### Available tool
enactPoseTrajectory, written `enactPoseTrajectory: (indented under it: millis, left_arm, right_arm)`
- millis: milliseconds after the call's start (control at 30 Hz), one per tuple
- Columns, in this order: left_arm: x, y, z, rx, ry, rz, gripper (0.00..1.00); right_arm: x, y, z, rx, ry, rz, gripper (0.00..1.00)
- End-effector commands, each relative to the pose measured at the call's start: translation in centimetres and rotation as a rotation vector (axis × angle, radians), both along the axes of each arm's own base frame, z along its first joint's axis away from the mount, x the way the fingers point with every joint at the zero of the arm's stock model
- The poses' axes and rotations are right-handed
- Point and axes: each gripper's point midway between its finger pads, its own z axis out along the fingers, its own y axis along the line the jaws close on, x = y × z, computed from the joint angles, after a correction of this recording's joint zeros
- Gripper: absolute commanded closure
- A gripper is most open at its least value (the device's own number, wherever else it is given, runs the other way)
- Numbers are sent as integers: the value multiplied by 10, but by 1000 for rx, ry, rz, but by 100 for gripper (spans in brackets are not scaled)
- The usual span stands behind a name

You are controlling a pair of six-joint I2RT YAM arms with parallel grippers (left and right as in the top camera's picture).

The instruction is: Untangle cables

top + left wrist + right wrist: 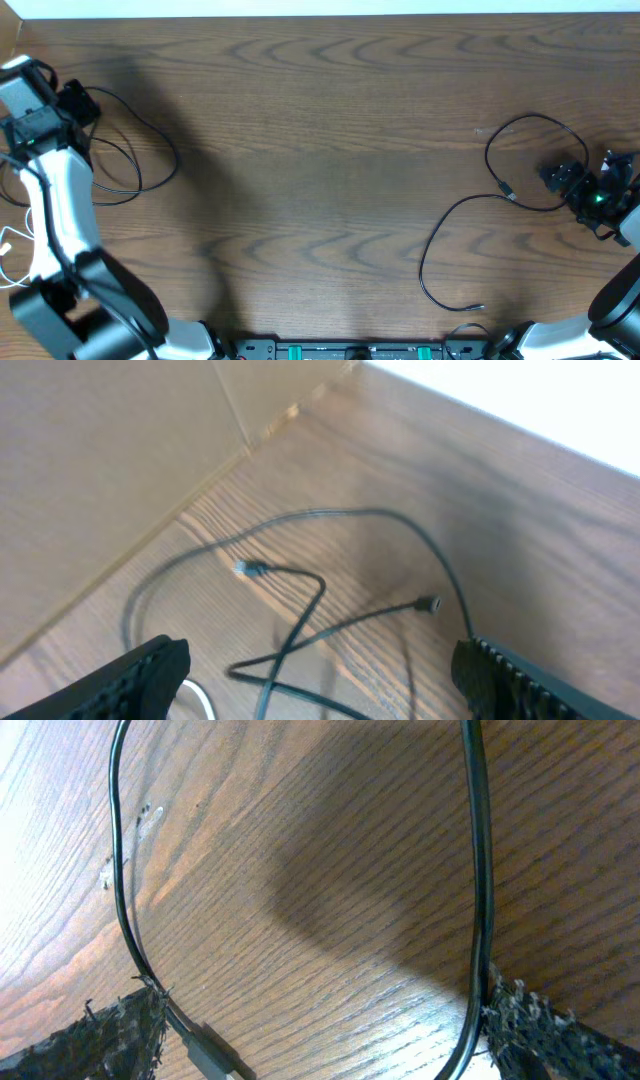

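Left gripper (pixel 318 678): jaws spread wide and holding nothing, hanging over a black cable (pixel 330 515) that loops and crosses itself on the wooden surface (pixel 520 510). Both of its small plug ends lie inside the loop, one plug (pixel 250 568) to the left and the other plug (pixel 430 602) to the right. A sliver of white cable (pixel 200 698) peeks in beside one finger. From overhead, the left arm runs up the left edge of the surface, its wrist bent toward the far left corner.

Over to the right gripper (pixel 320 1045): jaws also spread wide, low over the surface. A second black cable (pixel 478 870) arcs between them, its strands passing right by each finger (pixel 100 1040); whether they touch, I can't tell. The right arm comes in from the near right corner.
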Motion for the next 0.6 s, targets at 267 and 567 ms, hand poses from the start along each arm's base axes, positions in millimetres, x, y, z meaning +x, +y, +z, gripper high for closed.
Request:
enactPoseTrajectory:
  millis: [267, 567]
  left_arm:
    - [-15, -82, 8, -255, 18, -274, 11]
    - [-10, -149, -55, -323, 270, -515, 11]
  right_arm:
    - [-2, 7, -6, 24, 16, 3, 1]
    - [-1, 6, -6, 20, 11, 5, 1]
